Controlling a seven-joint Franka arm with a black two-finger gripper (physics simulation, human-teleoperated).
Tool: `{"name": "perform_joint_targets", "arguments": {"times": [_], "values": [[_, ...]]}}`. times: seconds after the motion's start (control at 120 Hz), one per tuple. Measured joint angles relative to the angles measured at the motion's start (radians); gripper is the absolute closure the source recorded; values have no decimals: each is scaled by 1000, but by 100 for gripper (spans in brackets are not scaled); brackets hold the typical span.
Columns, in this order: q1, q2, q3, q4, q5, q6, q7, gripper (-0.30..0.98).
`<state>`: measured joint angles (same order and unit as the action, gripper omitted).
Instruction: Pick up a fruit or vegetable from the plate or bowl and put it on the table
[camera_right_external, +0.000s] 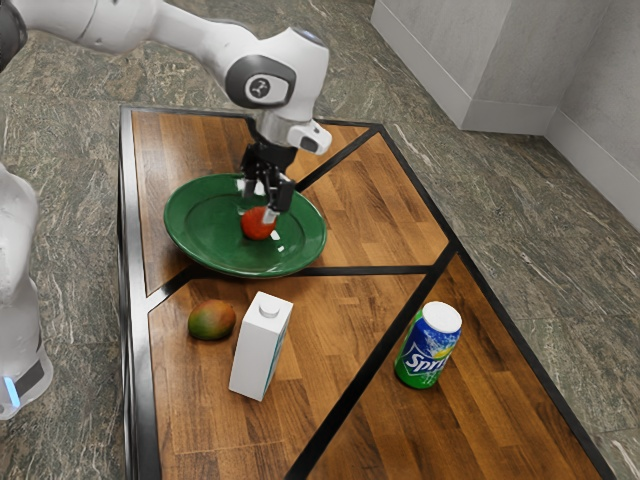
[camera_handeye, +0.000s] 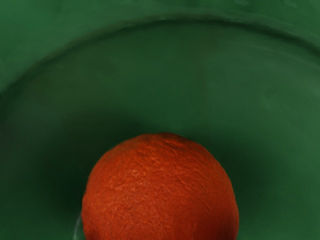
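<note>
A round red-orange fruit (camera_right_external: 257, 225) is on the green plate (camera_right_external: 190, 228), near the middle of its inner surface. Directly over it, my gripper (camera_right_external: 258, 212) points down and is low enough to overlap the fruit's upper part. From the exterior view I cannot tell whether it grips the fruit. In the wrist view the fruit (camera_handeye: 160, 192) is large under my hand, its skin rough, with the plate's green surface (camera_handeye: 165, 80) around it.
On the wooden table (camera_right_external: 340, 310), a green-orange mango (camera_right_external: 212, 320) lies beside a white carton (camera_right_external: 261, 345), both near the plate. A Sprite can (camera_right_external: 428, 345) stands further toward the exterior view's right.
</note>
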<state>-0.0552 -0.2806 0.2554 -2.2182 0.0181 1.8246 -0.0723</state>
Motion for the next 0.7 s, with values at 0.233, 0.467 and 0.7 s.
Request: {"name": "perform_joint_targets", "arguments": {"times": [0.233,0.467,0.7], "values": [[-1,12,-36,-3,-5,19,-7,2],[8,-15,-36,-19,-5,-25,-14,2],[5,-16,-37,-53,-3,23,-21,2]]}}
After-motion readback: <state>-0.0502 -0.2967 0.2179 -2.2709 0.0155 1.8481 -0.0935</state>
